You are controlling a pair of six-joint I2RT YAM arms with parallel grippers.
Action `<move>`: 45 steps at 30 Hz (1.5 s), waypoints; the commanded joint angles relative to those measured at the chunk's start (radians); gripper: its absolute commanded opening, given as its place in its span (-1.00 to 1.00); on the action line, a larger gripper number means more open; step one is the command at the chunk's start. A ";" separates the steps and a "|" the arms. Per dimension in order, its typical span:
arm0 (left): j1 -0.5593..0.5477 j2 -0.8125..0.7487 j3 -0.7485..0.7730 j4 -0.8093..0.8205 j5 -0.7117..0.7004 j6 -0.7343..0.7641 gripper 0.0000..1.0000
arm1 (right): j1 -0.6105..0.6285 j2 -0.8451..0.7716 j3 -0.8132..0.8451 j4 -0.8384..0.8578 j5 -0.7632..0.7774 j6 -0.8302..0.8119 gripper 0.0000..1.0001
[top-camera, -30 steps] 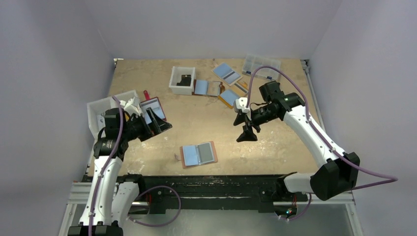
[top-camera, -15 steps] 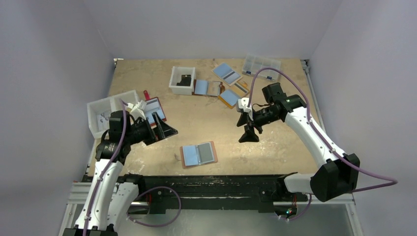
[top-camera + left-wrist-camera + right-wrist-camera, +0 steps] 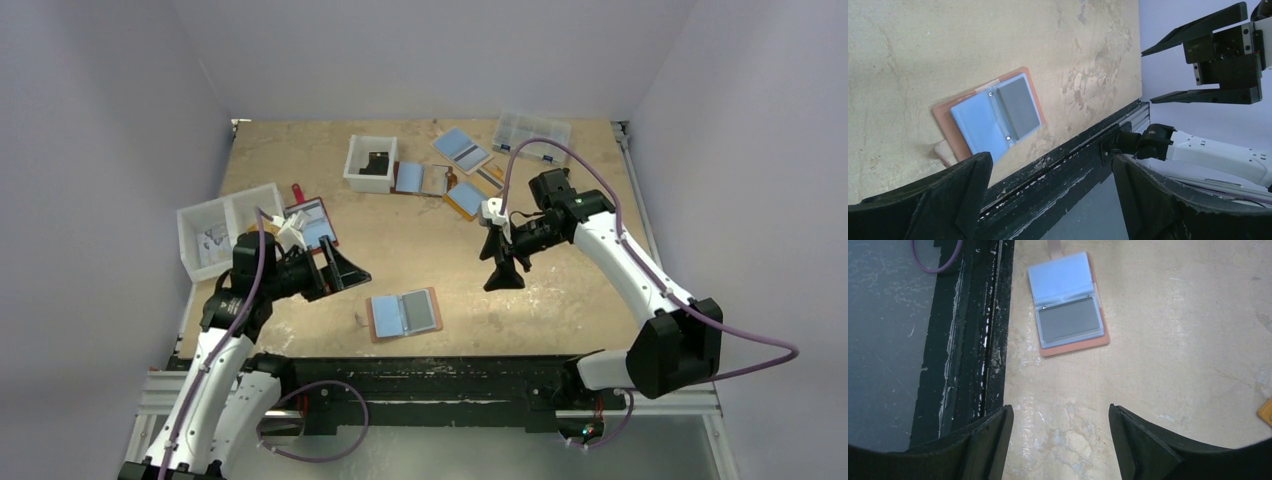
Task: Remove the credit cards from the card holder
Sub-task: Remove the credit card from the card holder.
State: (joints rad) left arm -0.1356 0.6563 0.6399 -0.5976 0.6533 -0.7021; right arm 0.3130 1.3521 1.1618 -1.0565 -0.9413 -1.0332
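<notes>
The tan-brown card holder lies open and flat near the table's front edge. A light blue card sits in its left half and a dark grey card in its right half. My left gripper is open and empty, hovering up and to the left of the holder. My right gripper is open and empty, hovering to the holder's right. The holder also shows in the left wrist view, ahead of that gripper. It shows in the right wrist view, ahead of that gripper.
A white two-part bin stands at the left, with a dark red strap wallet beside it. At the back are a white box, several orange wallets with blue cards and a clear organizer. A black rail edges the front.
My left gripper has moved right and toward the front, closer to the card holder. The right gripper has shifted only slightly. The card holder has not moved.
</notes>
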 commanded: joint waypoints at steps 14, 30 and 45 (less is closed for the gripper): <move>-0.549 0.222 0.018 0.291 -0.414 -0.119 0.96 | -0.003 0.047 -0.017 0.006 -0.053 -0.070 0.57; -0.805 0.634 0.090 0.496 -0.575 -0.135 0.57 | 0.008 -0.011 -0.152 0.125 0.017 -0.049 0.57; -0.812 0.699 0.159 0.193 -0.782 -0.320 0.40 | 0.008 0.059 -0.140 0.157 -0.024 -0.043 0.55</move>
State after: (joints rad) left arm -0.9394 1.3418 0.7559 -0.3420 -0.0937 -0.9474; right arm 0.3161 1.4059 1.0065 -0.9184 -0.9337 -1.0786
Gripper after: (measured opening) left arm 0.696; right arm 0.776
